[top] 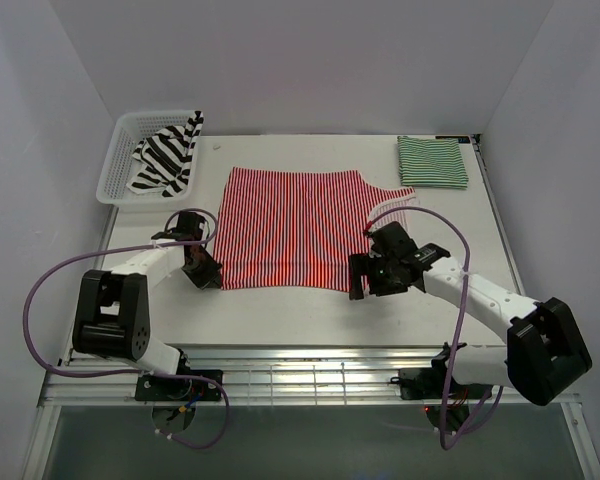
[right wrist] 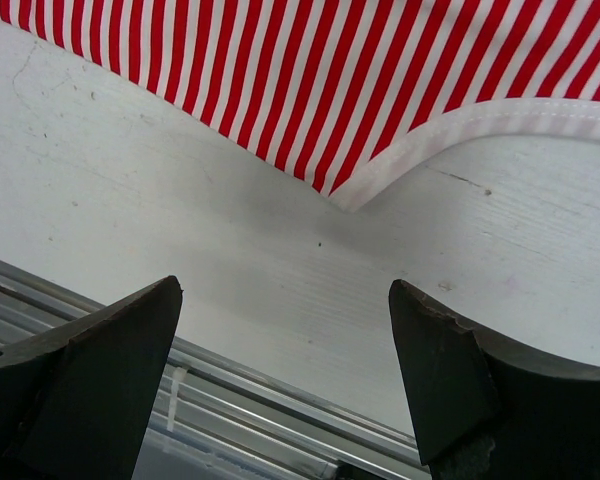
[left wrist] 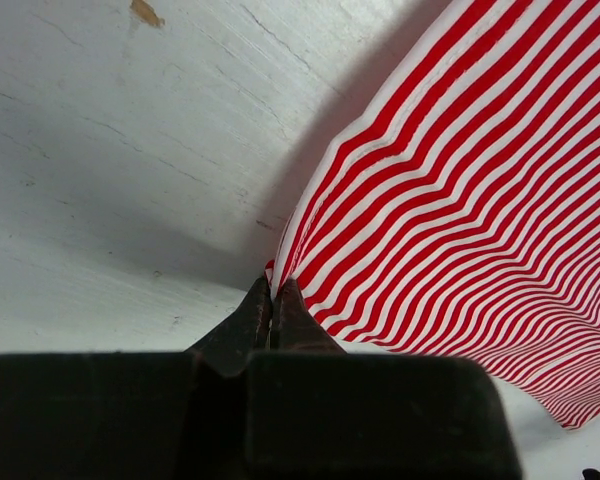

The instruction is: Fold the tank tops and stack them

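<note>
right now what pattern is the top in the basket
Broad black-and-white stripes on the tank top in the white basket; shows best in the top external view.

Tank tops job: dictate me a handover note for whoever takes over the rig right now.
Left end effector: shut on the near-left corner of the red-and-white top, which is spread out mid-table.
Right end effector: open, just short of that top's near-right hem, holding nothing.
Green-and-white top: folded, far right. That is the only part done.
Black-and-white top: crumpled in the basket.
Left: fold red, then black; stack all three.
</note>
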`<state>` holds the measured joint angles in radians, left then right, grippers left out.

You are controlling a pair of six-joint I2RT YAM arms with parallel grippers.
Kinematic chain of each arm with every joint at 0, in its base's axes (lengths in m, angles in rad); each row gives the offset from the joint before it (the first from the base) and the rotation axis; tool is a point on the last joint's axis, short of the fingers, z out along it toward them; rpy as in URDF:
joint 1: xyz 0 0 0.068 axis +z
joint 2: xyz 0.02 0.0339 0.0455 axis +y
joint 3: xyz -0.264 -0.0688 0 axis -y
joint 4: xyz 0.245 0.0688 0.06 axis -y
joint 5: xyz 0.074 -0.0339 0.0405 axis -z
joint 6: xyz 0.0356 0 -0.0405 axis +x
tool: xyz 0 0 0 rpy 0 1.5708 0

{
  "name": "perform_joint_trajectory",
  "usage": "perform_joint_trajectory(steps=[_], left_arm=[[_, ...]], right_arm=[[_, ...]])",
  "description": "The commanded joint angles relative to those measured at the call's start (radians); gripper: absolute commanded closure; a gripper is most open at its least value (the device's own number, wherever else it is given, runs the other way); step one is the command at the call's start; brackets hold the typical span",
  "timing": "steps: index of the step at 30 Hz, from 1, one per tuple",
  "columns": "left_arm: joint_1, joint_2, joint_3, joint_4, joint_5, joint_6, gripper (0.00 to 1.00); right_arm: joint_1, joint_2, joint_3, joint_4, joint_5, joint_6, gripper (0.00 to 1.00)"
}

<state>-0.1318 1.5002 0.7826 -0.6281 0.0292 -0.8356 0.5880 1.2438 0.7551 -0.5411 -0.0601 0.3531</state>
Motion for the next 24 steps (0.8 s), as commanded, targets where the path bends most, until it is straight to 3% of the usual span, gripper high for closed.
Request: perform_joint_trajectory(steps=[1, 8, 9, 14, 19, 24], left_arm=[[0.004, -0.017, -0.026, 0.016, 0.001, 0.007, 1.00], [0.004, -0.046, -0.031, -0.001, 0.017, 0.007, 1.00], [0.004, -0.052, -0.037, -0.001, 0.015, 0.007, 1.00], [0.006, -0.057, -0.039, -0.005, 0.021, 0.003, 1.00], [0.004, -0.055, -0.034, -0.005, 0.018, 0.004, 1.00], [0.006, -0.055, -0.036, -0.005, 0.023, 0.003, 1.00]], right_arm=[[0.032, 0.028, -0.010, 0.073, 0.045, 0.078, 0.10], [0.033, 0.094, -0.008, 0.112, 0.174, 0.158, 0.05], [0.033, 0.106, -0.011, 0.118, 0.180, 0.159, 0.00], [0.033, 0.149, -0.037, 0.162, 0.184, 0.173, 0.17], [0.033, 0.186, -0.048, 0.181, 0.210, 0.193, 0.46], [0.033, 0.204, -0.066, 0.207, 0.204, 0.196, 0.55]])
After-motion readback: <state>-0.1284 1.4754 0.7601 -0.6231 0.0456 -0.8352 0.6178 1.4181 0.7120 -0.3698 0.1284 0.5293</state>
